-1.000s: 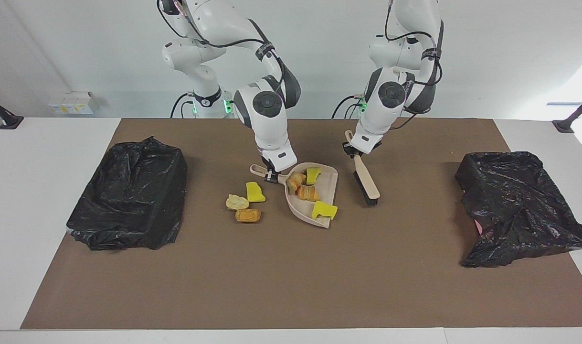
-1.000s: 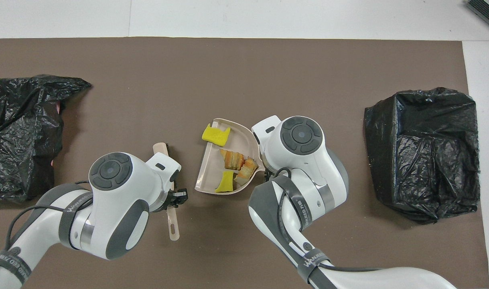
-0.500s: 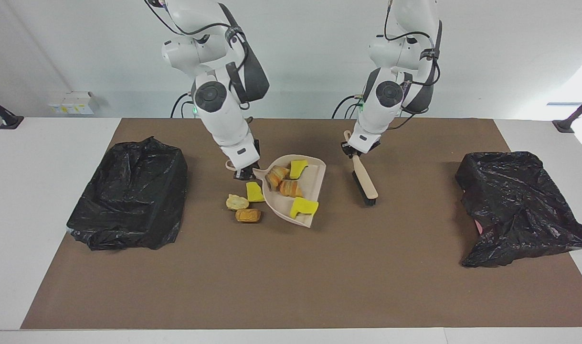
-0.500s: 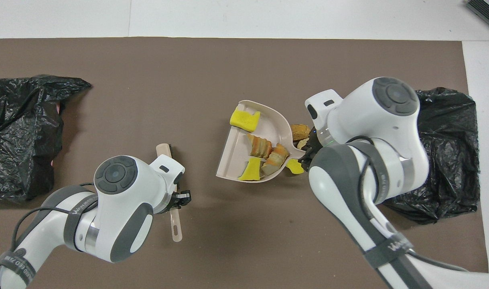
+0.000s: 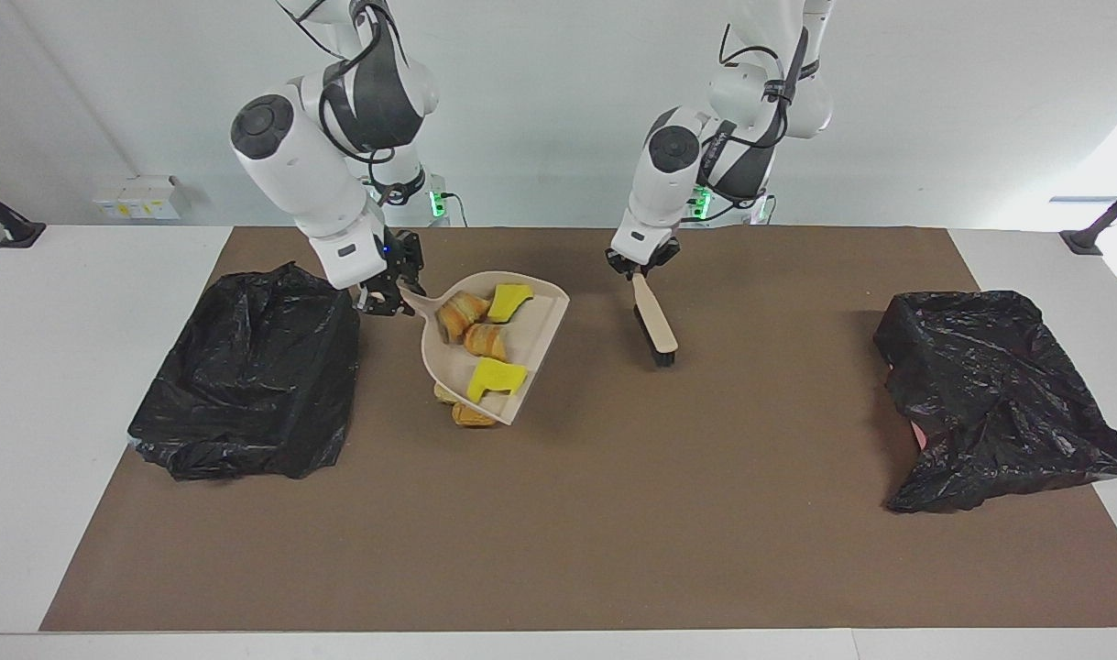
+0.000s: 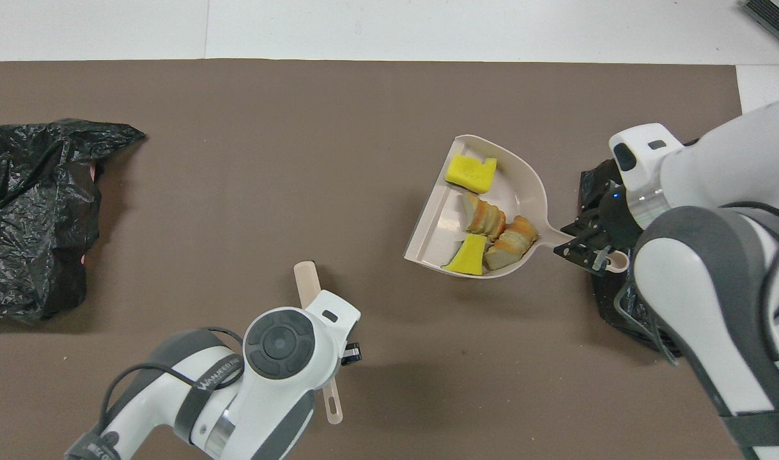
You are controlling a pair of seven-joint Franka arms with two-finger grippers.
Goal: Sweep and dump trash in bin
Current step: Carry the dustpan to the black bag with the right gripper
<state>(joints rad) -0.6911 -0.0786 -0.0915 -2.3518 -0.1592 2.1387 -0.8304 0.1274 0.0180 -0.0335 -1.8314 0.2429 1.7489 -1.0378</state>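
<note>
A plain white wall backs a white table (image 5: 82, 302) spread with a brown mat (image 5: 558, 513), a black-bagged bin (image 5: 246, 376) at the right arm's end and a second black bag (image 5: 998, 394) at the left arm's end. The trash in the pan (image 5: 485, 337) is four pieces, two yellow sponge chunks and two crusty bread lumps, riding in the beige dustpan (image 5: 531, 321), which is lifted off the mat and tilted. Two more lumps on the mat (image 5: 462, 410) show under the pan's side edge; a further piece may be hidden beneath it. The right gripper (image 5: 386, 295) is clamped on the dustpan's handle, just beside the bin's nearer edge. The left gripper (image 5: 640, 266) is closed on the brush (image 5: 654, 325), whose bristle end hangs over the mat toward the left arm's end from the pan.

The main risk appears to be spilling: the pan slopes with its open lip low, and the yellow chunk (image 6: 471, 174) nearest that lip has nothing to stop it. A quick swing toward the bin could slide it off onto the mat. The handle is thin and held partway along, so the loaded pan could twist in the grip. If the pan tips before its lip is over the bin's opening, pieces would likely land on the bag's rim and roll off. The lumps left on the mat would need another sweep
</note>
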